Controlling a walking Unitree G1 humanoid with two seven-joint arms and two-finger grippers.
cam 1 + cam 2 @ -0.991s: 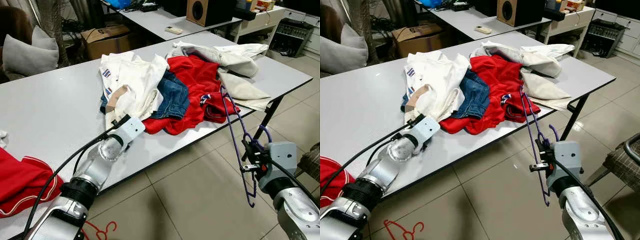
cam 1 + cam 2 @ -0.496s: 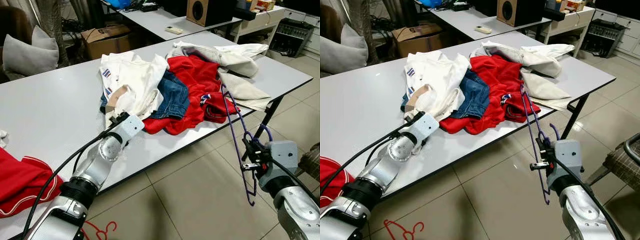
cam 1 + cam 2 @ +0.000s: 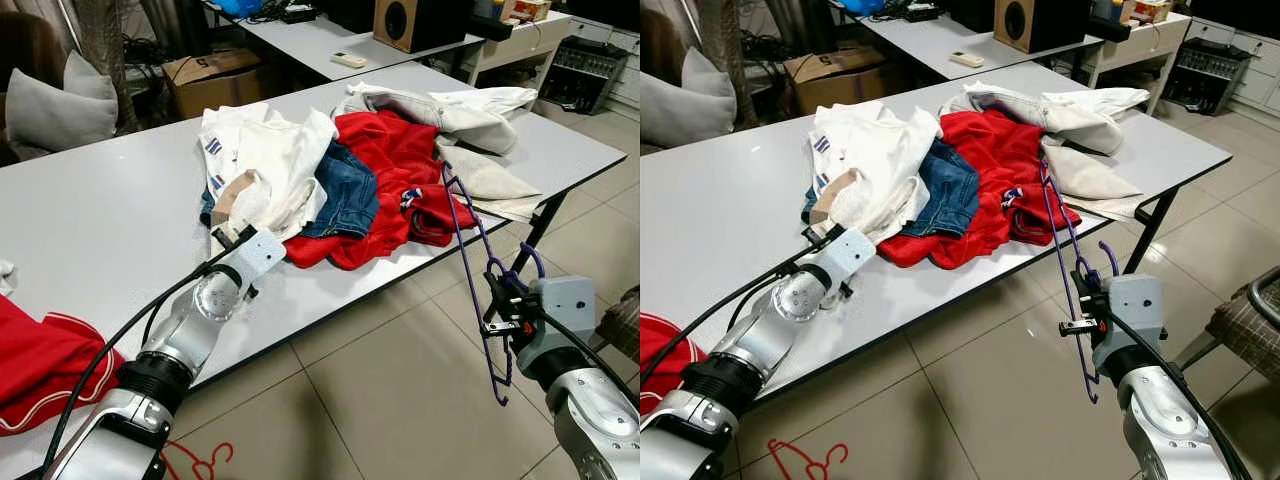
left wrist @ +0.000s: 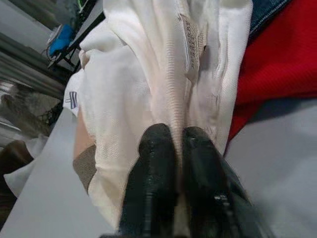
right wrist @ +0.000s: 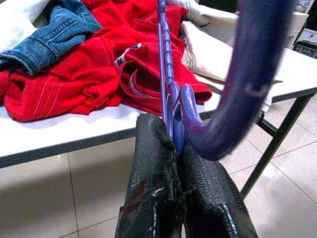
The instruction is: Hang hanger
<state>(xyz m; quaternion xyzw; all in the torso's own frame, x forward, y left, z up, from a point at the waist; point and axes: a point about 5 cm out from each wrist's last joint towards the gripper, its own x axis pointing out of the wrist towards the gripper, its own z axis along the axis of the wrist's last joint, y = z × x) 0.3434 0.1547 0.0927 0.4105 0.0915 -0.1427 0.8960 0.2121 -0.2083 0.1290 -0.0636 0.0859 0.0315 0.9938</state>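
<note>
Now right gripper (image 5: 173, 144) fingers clamp the purple hanger (image 3: 470, 270) neck between them

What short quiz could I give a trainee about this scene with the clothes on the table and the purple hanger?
1. True or false: the right tool is shut on the purple hanger.
2. Which garment is the left tool pinching? A) the white garment B) the blue jeans C) the red garment
3. Fill in the missing word: the right tool holds the hanger off the near edge of the grey table, over the tiled ____.

Key: 1 true; 2 A; 3 floor.
</note>
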